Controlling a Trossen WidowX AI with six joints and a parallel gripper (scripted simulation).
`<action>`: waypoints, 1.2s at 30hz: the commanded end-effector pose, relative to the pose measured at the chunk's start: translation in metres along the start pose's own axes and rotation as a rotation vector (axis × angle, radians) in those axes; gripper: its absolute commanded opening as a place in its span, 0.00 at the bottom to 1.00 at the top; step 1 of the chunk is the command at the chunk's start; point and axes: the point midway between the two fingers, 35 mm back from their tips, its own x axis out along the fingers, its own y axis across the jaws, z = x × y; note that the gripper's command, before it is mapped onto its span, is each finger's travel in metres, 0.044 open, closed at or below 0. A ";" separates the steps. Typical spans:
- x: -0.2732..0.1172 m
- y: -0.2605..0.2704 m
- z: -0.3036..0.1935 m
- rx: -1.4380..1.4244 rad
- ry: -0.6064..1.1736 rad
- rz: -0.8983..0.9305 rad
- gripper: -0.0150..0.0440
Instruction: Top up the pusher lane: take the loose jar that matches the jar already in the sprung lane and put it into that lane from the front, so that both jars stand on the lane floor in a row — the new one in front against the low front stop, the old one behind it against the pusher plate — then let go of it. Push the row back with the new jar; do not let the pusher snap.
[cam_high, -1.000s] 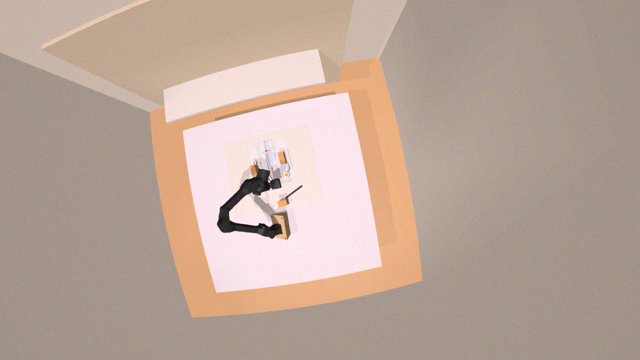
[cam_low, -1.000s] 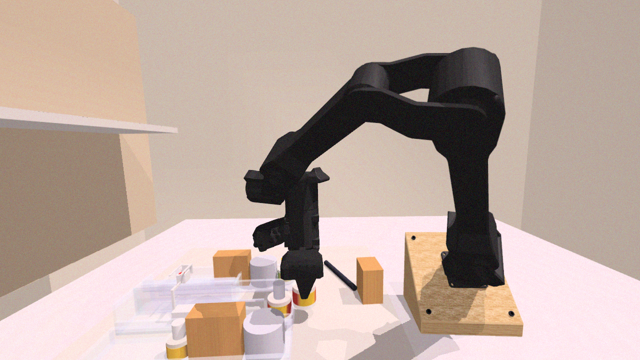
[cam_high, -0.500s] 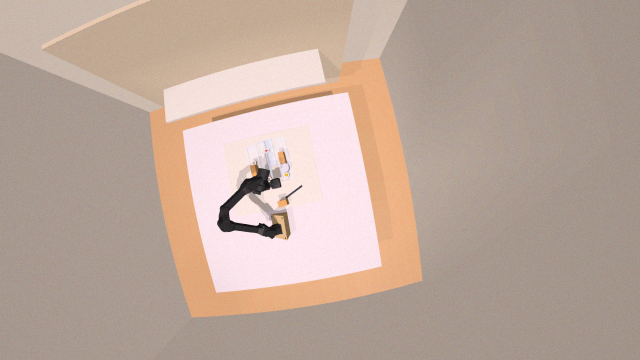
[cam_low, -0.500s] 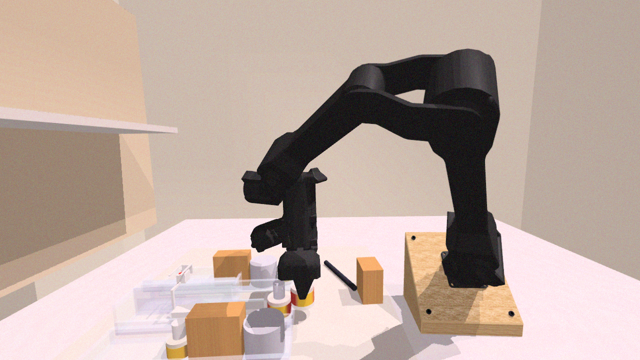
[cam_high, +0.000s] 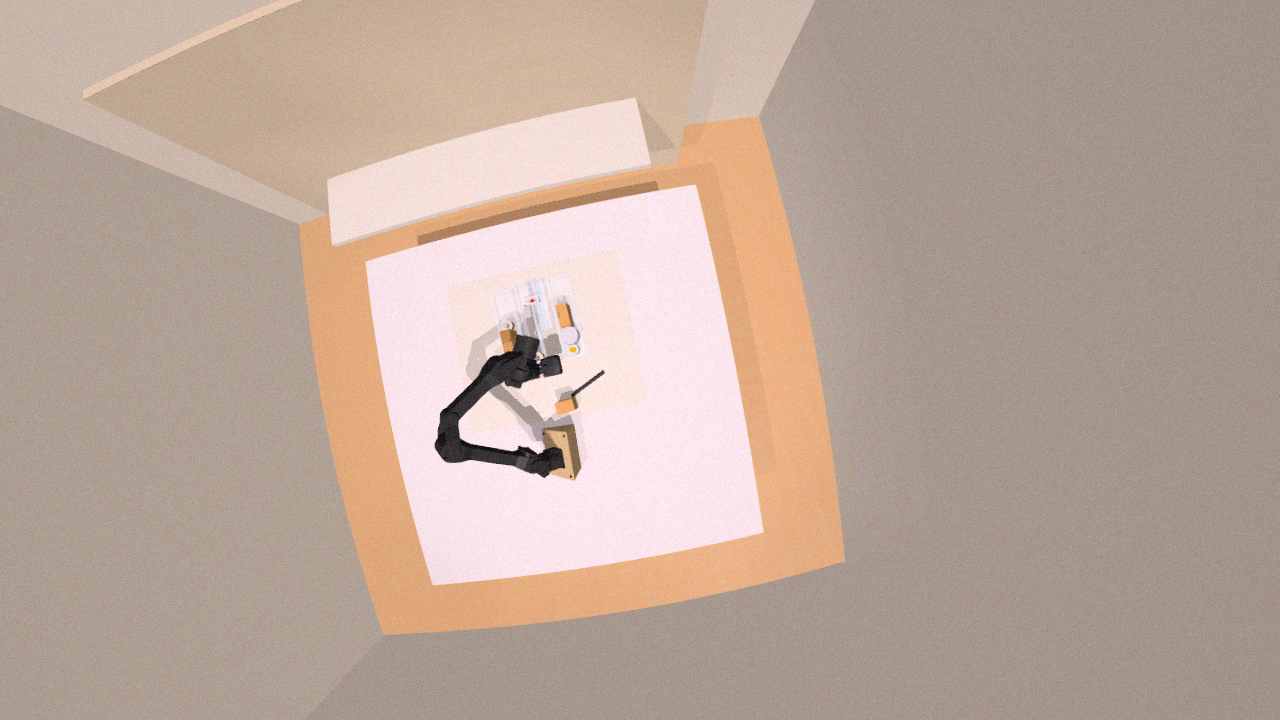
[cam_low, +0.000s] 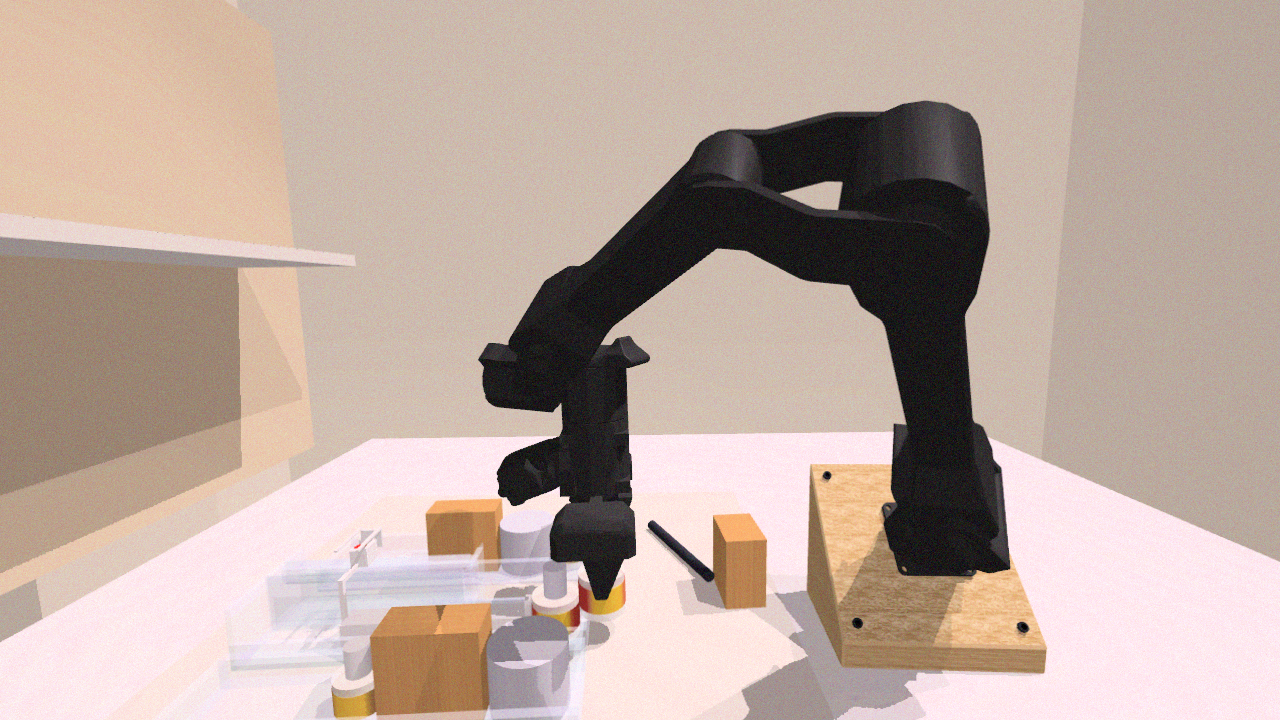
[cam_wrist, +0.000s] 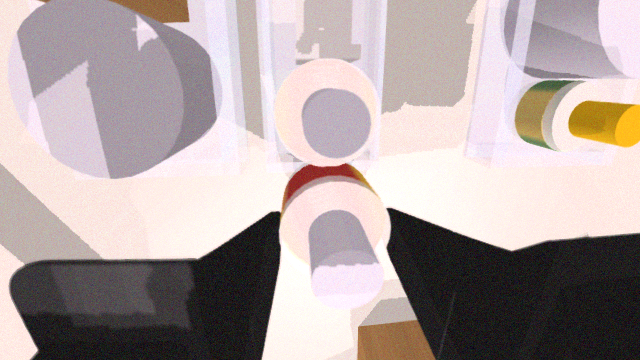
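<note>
My gripper (cam_low: 603, 586) (cam_wrist: 331, 219) is shut on a jar (cam_low: 614, 592) (cam_wrist: 302, 210) with a red and yellow label, a pale lid and a grey knob. The jar is upright, just in front of the sprung lane and a little above the mat; its shadow lies below it. The matching jar (cam_low: 554, 612) (cam_wrist: 292, 95) stands at the front of the clear-walled lane (cam_wrist: 267, 75). In the wrist view the two jars nearly meet; I cannot tell whether they touch. The low front stop is mostly hidden between them. The pusher plate is not clear to see.
Beside the lane stand grey cylinders (cam_low: 528, 671) (cam_low: 521, 541), wooden blocks (cam_low: 431, 662) (cam_low: 463, 535), a yellow-banded jar (cam_low: 353, 700) and a green-banded jar (cam_wrist: 530, 115) with a yellow knob. A black rod (cam_low: 680, 550) lies beside an upright block (cam_low: 739, 564) near the arm's base.
</note>
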 end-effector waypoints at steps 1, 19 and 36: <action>-0.001 0.001 0.007 -0.006 -0.014 0.001 0.25; -0.002 0.001 0.013 -0.006 -0.014 0.001 0.25; -0.002 0.002 0.019 -0.007 -0.015 0.001 0.25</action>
